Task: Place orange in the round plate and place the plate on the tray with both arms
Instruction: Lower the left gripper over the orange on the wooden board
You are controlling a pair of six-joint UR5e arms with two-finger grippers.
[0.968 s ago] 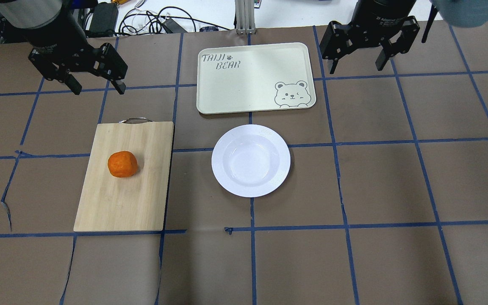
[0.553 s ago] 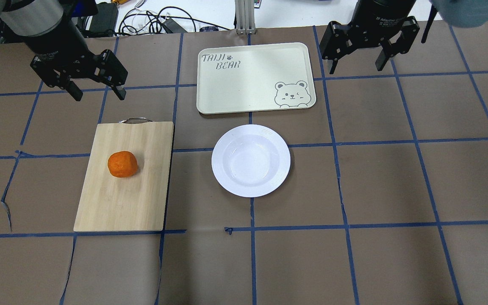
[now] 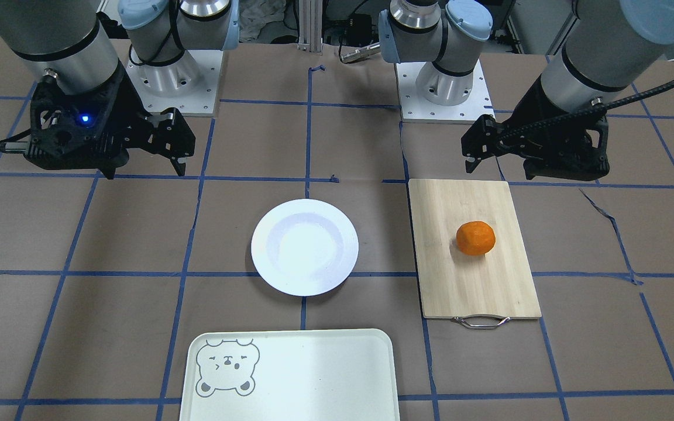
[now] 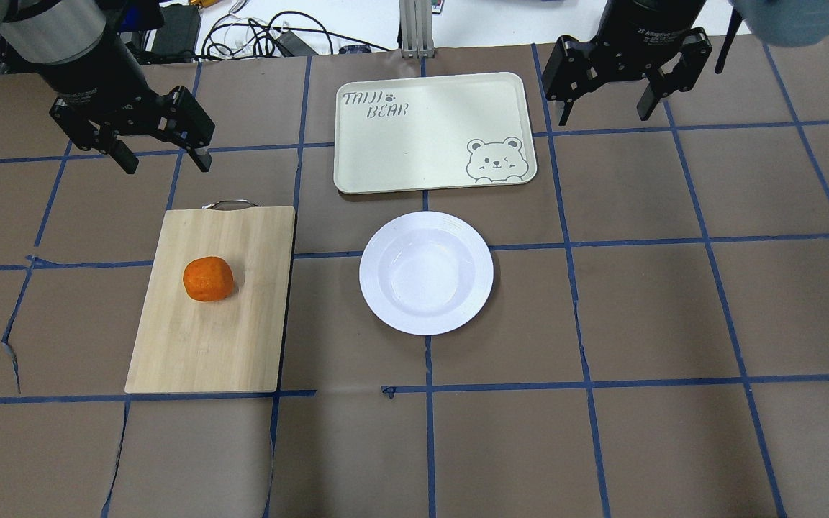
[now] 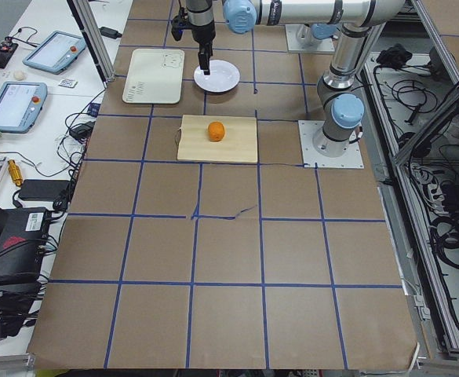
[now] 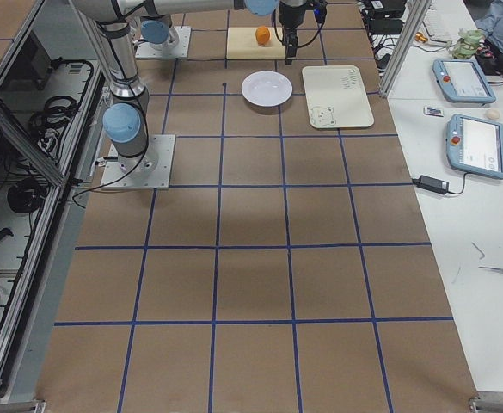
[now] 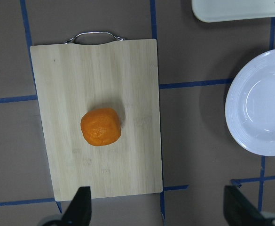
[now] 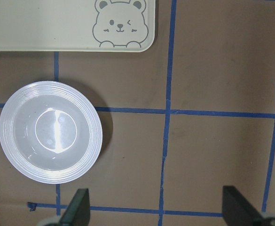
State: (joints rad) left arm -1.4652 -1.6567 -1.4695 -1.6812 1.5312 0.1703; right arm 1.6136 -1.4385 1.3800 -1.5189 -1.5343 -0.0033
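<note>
The orange (image 4: 208, 279) lies on a wooden cutting board (image 4: 242, 338), left of the empty white round plate (image 4: 426, 273). Beyond the plate lies the pale tray (image 4: 432, 133) with its bear face, nothing on it. My left gripper (image 4: 166, 164) hangs open high above the table near the board. My right gripper (image 4: 605, 115) is open too, high beside the tray's right end. From the left wrist I look down on the orange (image 7: 100, 126) and part of the plate (image 7: 264, 103). The right wrist sees the plate (image 8: 50, 133) and the tray's corner (image 8: 43, 23).
The board's metal handle (image 4: 228, 204) points away from the robot's side. Cables and black devices (image 4: 256, 36) lie past the table's far edge. Both arm bases (image 3: 442, 88) stand on the robot's side. Brown matting with blue tape lines covers the table.
The left gripper has shifted slightly, still open. The right gripper, orange, plate and tray have not moved.
</note>
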